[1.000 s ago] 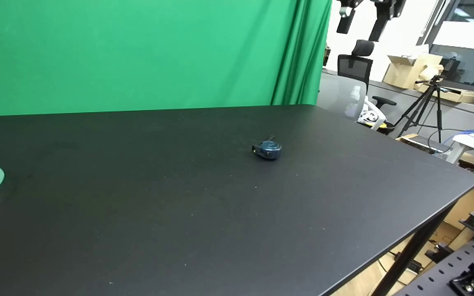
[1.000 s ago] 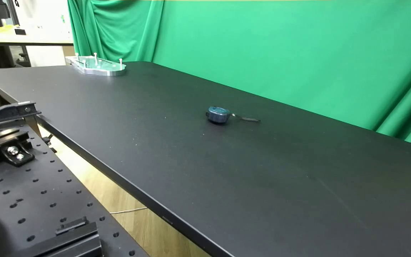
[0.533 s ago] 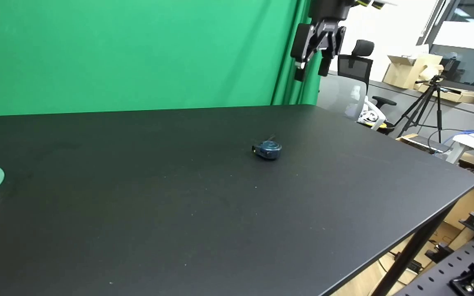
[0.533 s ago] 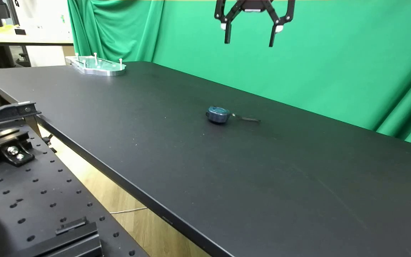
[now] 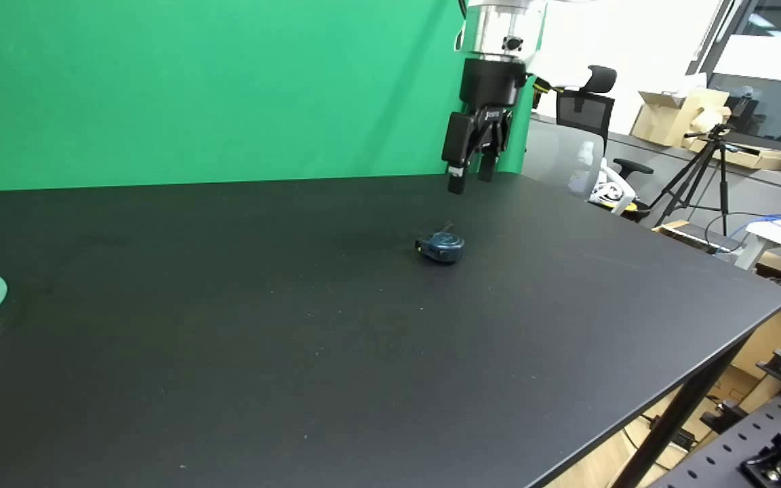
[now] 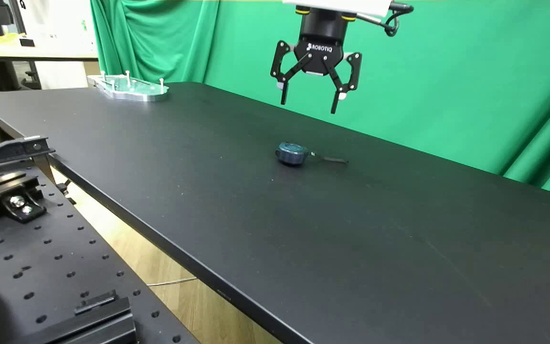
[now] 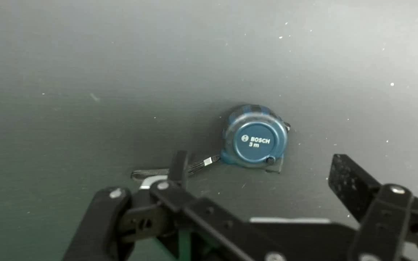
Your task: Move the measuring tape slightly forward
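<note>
The measuring tape is a round blue case marked BOSCH 3 m, lying flat on the black table. It shows in both exterior views [image 5: 442, 247] [image 6: 291, 154] and in the wrist view [image 7: 255, 139]. Its dark wrist strap [image 7: 158, 173] lies out to one side, partly hidden by a finger in the wrist view. My gripper [image 5: 472, 180] is open and empty, pointing down. It hangs above the table, apart from the tape, as an exterior view also shows [image 6: 308, 107]. In the wrist view the tape appears between and beyond the two fingertips [image 7: 259, 156].
The black table [image 6: 237, 215] has a green curtain [image 6: 399, 71] along its far side. A metal plate with short posts [image 6: 134, 91] stands at a far corner of the table. A perforated black mounting plate [image 6: 65, 267] sits beyond the table's edge.
My gripper has come down into view from above and moved lower, toward the tape, with its fingers apart. The measuring tape has not moved.
</note>
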